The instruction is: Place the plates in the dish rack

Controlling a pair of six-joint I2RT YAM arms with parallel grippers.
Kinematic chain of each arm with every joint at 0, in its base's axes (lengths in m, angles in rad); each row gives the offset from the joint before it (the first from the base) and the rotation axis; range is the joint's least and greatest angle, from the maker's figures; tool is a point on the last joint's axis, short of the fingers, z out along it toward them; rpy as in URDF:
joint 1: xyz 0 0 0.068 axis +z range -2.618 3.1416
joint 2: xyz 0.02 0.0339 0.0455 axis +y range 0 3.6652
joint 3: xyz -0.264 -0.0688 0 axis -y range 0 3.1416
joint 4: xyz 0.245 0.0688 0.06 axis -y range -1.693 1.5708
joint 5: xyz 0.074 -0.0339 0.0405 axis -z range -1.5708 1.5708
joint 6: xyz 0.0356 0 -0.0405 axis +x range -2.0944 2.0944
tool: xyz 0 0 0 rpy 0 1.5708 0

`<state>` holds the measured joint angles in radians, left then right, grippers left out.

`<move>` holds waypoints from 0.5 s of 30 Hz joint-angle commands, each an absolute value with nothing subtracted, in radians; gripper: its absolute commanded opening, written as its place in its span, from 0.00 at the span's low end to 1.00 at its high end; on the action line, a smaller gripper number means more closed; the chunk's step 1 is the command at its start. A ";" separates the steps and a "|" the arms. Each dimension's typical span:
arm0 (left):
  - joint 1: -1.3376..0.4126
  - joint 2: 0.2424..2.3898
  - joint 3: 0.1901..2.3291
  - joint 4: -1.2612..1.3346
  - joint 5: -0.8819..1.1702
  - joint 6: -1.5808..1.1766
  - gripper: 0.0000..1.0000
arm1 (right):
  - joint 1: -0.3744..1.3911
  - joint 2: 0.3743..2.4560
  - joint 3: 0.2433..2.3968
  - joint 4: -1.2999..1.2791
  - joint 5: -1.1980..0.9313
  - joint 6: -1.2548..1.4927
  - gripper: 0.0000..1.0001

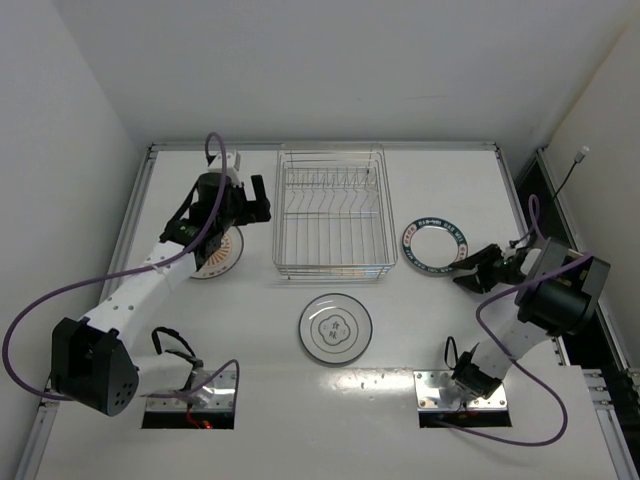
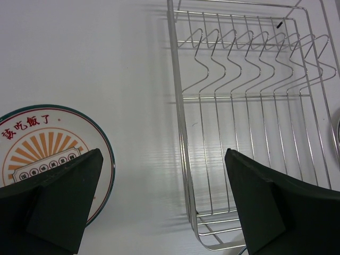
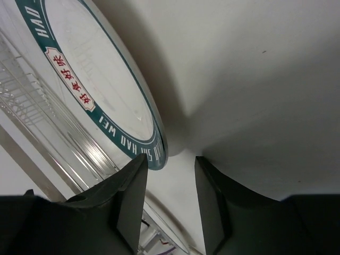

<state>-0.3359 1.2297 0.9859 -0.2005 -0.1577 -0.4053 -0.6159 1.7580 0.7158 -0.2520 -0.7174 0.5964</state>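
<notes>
The silver wire dish rack [image 1: 333,215] stands empty at the back middle; it also shows in the left wrist view [image 2: 249,106]. The orange-centred plate [image 1: 218,258] lies flat left of it, partly under my left arm, and shows in the left wrist view [image 2: 48,143]. The flower-outline plate [image 1: 335,328] lies flat in front of the rack. The dark-rimmed plate [image 1: 436,245] lies right of the rack. My left gripper [image 1: 262,202] [image 2: 162,202] hovers wide open and empty between the orange plate and the rack. My right gripper [image 1: 463,270] [image 3: 170,180] is open, low at the dark-rimmed plate's [image 3: 95,79] right edge, with the rim just in front of its jaws.
White walls close in the table on the left, back and right. A raised metal rail [image 1: 320,147] runs along the back edge. Purple cables loop from both arms. Two base plates [image 1: 460,388] sit at the near edge.
</notes>
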 commanded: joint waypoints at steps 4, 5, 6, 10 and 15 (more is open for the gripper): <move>-0.333 1.238 1.034 -0.193 -0.167 -0.419 1.00 | -0.597 1.752 0.707 -0.198 -0.666 0.607 0.33; -0.333 1.238 1.034 -0.202 -0.176 -0.419 1.00 | -0.597 1.752 0.721 -0.209 -0.651 0.617 0.31; -0.333 1.238 1.034 -0.202 -0.176 -0.419 1.00 | -0.586 1.729 0.721 -0.209 -0.628 0.617 0.31; -0.333 1.238 1.034 -0.202 -0.186 -0.419 1.00 | -0.565 1.706 0.779 -0.232 -0.572 0.626 0.30; -0.333 1.238 1.034 -0.212 -0.186 -0.419 1.00 | -0.534 1.741 0.831 -0.232 -0.552 0.647 0.27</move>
<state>-0.3359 1.2411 0.9920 -0.2192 -0.1764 -0.4049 -0.5507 1.7420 0.7773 -0.2478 -0.5842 0.6292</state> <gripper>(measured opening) 0.995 0.280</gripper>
